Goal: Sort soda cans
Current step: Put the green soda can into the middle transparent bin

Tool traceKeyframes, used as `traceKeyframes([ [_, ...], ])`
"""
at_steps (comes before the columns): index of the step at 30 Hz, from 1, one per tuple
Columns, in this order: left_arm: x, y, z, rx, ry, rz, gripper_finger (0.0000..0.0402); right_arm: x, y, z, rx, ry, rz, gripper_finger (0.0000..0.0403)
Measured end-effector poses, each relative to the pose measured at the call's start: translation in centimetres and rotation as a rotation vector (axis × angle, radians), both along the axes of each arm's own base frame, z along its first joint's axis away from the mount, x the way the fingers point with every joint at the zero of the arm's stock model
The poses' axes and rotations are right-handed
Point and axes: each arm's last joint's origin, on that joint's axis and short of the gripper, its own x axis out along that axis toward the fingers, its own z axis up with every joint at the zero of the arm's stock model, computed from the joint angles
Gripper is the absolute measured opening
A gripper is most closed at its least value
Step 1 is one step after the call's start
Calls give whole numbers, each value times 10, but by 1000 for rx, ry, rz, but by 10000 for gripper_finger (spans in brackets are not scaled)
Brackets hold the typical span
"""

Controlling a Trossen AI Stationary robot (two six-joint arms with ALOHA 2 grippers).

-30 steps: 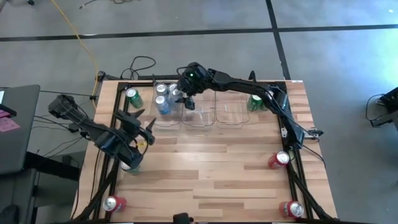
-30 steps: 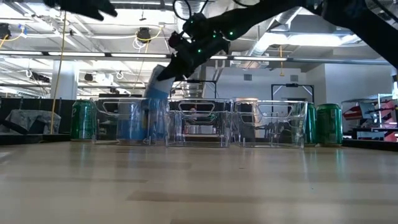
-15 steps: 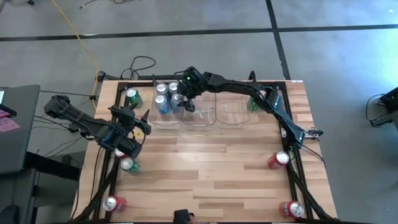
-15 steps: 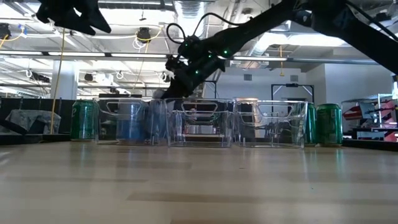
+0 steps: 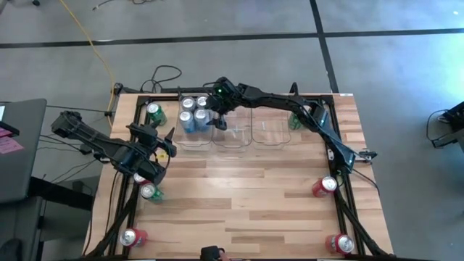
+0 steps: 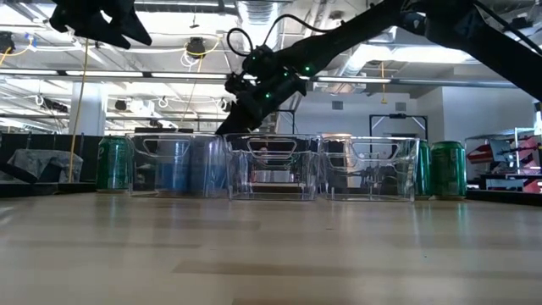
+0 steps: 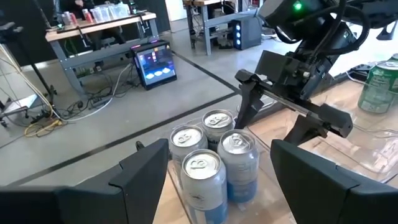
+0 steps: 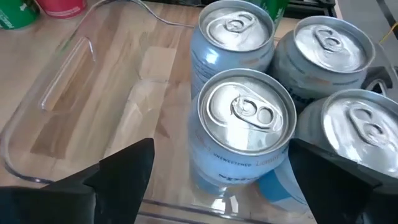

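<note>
Four blue and silver cans (image 5: 193, 112) stand upright on their bases in the leftmost of three clear bins (image 5: 194, 142) at the table's far side. My right gripper (image 5: 215, 116) hovers just above that bin, open. In the right wrist view (image 8: 249, 186) its fingers stand on either side of the nearest blue can (image 8: 245, 124), apart from it. My left gripper (image 5: 161, 143) is open and empty above the table's left side. In the left wrist view it looks at the blue cans (image 7: 214, 158). A green can (image 5: 148, 191) stands beside the left arm.
The middle bin (image 5: 233, 140) and the right bin (image 5: 272, 138) hold no cans. Green cans stand at the far left (image 5: 154, 114) and far right (image 5: 296, 119). Red cans stand at the right edge (image 5: 324, 187), near right corner (image 5: 341, 243) and near left corner (image 5: 134, 237).
My right gripper has come down with a tilted blue can into the left bin. The can now stands upright among the other blue cans. My left gripper has gone a little toward the table's left edge, uncovering the green can beside it.
</note>
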Motion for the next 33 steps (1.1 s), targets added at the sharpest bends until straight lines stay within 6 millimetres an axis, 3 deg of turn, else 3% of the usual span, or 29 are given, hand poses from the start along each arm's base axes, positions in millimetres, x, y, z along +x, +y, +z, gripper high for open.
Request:
traceKeyframes([
  [8, 1, -1, 0, 1, 1, -5, 276, -2, 1, 4, 59, 8, -44, 388],
  [16, 3, -2, 0, -26, -12, -9, 276, -23, 7, 56, 91, -43, -87, 388],
  [24, 11, -5, 2, -43, -50, -27, 276, -66, 46, 112, 111, -73, -72, 384],
  [33, 41, -28, 0, -87, 4, -179, 276, -140, 98, 136, 90, -130, -82, 376],
])
